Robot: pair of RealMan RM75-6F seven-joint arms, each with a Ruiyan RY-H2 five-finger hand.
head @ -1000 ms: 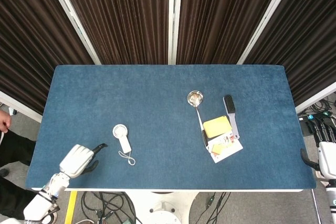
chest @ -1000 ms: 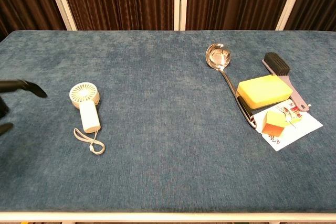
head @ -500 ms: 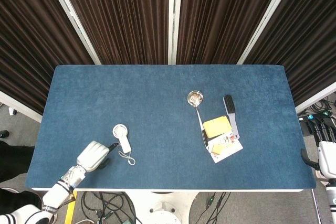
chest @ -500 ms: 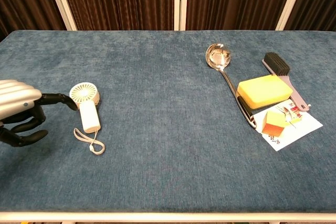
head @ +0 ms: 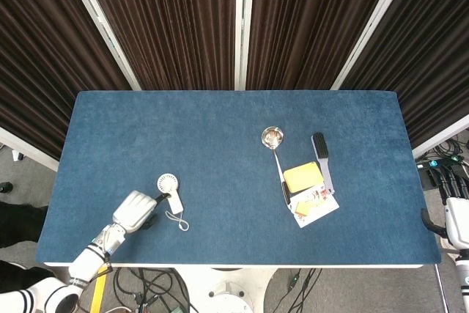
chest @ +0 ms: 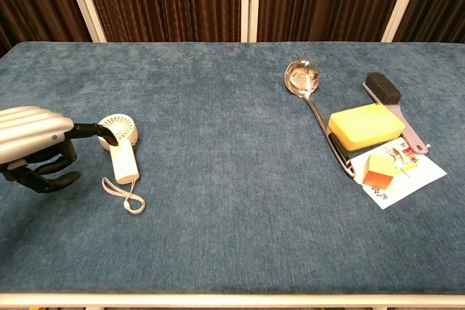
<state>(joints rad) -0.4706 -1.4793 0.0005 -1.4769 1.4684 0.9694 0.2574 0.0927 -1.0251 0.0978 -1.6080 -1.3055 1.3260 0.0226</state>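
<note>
reaching in from the near left corner, the left robot hand (chest: 36, 147) sits just beside a small white handheld fan (chest: 120, 147) that lies flat on the blue worktop (head: 220, 130). one dark finger (chest: 94, 131) stretches toward the fan's round head and seems to touch its edge where the head meets the handle; the other fingers are curled under the pale back of the hand and hold nothing. the fan is not gripped or lifted. its handle points toward the near edge, and its thin wrist loop (chest: 125, 200) trails on the cloth beside it.

judging from this, the approach looks done, while closing around the fan and raising it is not yet done.

the right robot hand (head: 456, 225) shows only as a sliver at the far right edge of the head view, off the worktop and well apart from everything; its fingers are spread.

on the right half of the worktop lies a separate cluster: a metal ladle (chest: 309, 96), a yellow sponge (chest: 365, 125) resting over the ladle's handle, a black-bristled brush (chest: 389, 99), and a small orange box (chest: 379, 167) on a white sheet of paper (chest: 414, 179).
</note>
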